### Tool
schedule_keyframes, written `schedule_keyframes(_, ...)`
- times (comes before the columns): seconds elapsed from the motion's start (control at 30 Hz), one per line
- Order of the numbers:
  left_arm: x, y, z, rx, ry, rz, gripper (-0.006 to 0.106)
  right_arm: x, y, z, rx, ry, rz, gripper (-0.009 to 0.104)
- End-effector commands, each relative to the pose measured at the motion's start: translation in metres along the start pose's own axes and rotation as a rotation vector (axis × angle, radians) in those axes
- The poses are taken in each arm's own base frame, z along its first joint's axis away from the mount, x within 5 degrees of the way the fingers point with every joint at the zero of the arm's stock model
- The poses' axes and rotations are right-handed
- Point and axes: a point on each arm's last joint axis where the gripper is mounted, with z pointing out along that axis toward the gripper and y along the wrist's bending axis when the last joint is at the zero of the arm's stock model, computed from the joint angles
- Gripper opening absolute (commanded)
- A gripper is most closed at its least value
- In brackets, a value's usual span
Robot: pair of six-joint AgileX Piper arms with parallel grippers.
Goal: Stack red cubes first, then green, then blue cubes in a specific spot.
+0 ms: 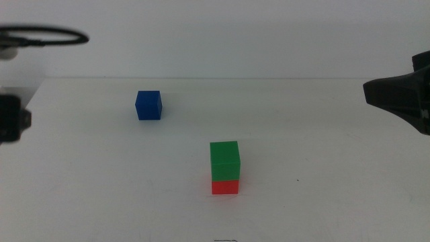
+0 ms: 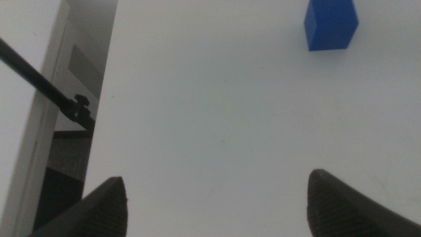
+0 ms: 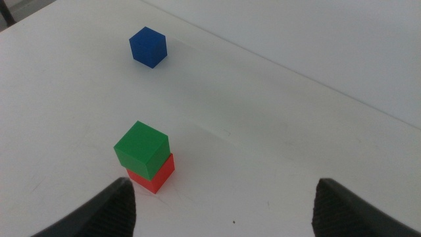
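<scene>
The green cube [image 1: 224,158] sits on top of the red cube [image 1: 225,186] near the middle front of the white table [image 1: 322,154]. The blue cube [image 1: 148,105] stands alone, further back and to the left. My left gripper [image 2: 216,191] is open and empty; it is at the left edge in the middle view [image 1: 10,117], with the blue cube [image 2: 331,24] ahead of it. My right gripper [image 3: 223,197] is open and empty, at the right edge in the middle view [image 1: 400,97], drawn back from the green cube [image 3: 141,148] on the red cube [image 3: 156,178]. The right wrist view also shows the blue cube [image 3: 148,47].
The table's left edge [image 2: 105,99] shows in the left wrist view, with a black rod and clamp [image 2: 69,104] beyond it. A dark cable loop [image 1: 47,35] hangs at the upper left. The far edge of the table [image 1: 269,78] meets a white wall.
</scene>
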Motion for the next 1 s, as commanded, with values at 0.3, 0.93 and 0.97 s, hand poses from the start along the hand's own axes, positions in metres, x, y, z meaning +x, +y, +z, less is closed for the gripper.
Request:
schedule_keyframes(0.3, -0.103, -0.015, 0.045, 0.062, 0.137, -0.049, 0.094, -0.012, -0.001, -0.008, 0.018, -0.101, -0.009, 0.085)
schedule_keyframes(0.93, -0.17, -0.088, 0.192, 0.214, 0.27, -0.065, 0.094, -0.012, -0.001, -0.008, 0.018, -0.101, -0.009, 0.085)
schedule_keyframes(0.97, -0.171, -0.09, 0.197, 0.21, 0.271, -0.058, 0.094, -0.012, -0.001, -0.008, 0.018, -0.101, -0.009, 0.085)
